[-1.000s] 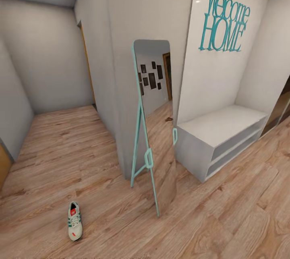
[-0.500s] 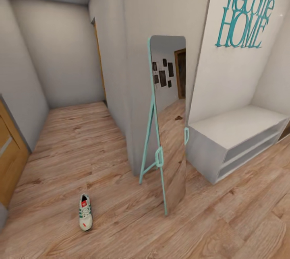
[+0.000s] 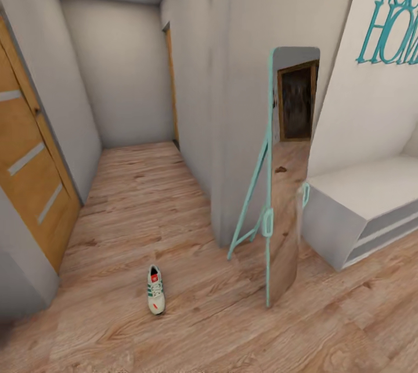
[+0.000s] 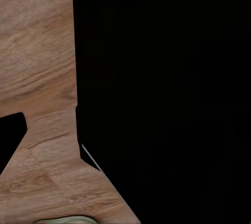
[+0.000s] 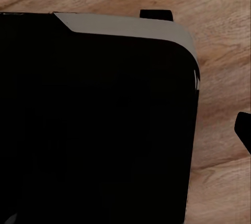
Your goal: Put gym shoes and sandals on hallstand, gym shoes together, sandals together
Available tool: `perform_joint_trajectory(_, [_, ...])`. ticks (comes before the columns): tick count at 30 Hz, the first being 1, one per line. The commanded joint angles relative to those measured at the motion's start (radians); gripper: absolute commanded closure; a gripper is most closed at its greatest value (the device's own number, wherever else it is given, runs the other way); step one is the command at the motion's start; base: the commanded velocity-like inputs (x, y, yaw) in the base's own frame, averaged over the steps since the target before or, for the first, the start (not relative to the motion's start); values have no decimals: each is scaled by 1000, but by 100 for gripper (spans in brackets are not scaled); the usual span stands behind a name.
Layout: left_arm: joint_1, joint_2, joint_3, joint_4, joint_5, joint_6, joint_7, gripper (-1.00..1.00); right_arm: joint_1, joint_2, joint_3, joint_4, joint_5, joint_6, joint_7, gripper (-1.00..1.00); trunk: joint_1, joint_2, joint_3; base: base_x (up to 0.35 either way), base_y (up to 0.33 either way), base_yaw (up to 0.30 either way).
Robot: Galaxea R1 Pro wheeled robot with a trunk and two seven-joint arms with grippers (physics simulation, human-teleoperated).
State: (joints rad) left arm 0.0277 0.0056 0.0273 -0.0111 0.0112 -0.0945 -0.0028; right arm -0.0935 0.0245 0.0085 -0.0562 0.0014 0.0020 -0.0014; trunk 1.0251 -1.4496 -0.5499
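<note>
One gym shoe (image 3: 155, 296), white with green stripes and a red tongue tab, lies alone on the corridor floor (image 3: 133, 205), toe toward me, to the left of a standing mirror. The other gym shoe and the sandals are out of view. A tiny brown shape (image 3: 280, 169) shows in the mirror's reflection, too small to identify. Both wrist views look down on wood planks (image 4: 36, 51) (image 5: 219, 51) past dark parts of my own body. Dark bits at their edges do not reveal how the fingers stand.
A teal-framed standing mirror (image 3: 284, 210) leans against the wall corner. The hallstand, a plain low white bench (image 3: 360, 205) with open shelves, stands at the right under teal wall lettering. A wooden door (image 3: 29, 176) lines the left wall. The corridor runs on ahead.
The camera has swung left, so the whole picture has shifted right. The wooden door has come into view at the left. The shoe lies in the same spot on the floor.
</note>
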Motion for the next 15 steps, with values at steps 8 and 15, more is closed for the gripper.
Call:
perform_joint_trajectory(8, [-3,2,3,-1,0,-2,-1,-100,0,0,0,-1,1,1,0,-100,0,0,-6,-23,303,254])
perform_joint_trajectory(15, [-17,22,4,-10,1,-4,-2,-100,-1,-4,1,-17,2,0,-1,-100,0,0,-11,-4,310,257])
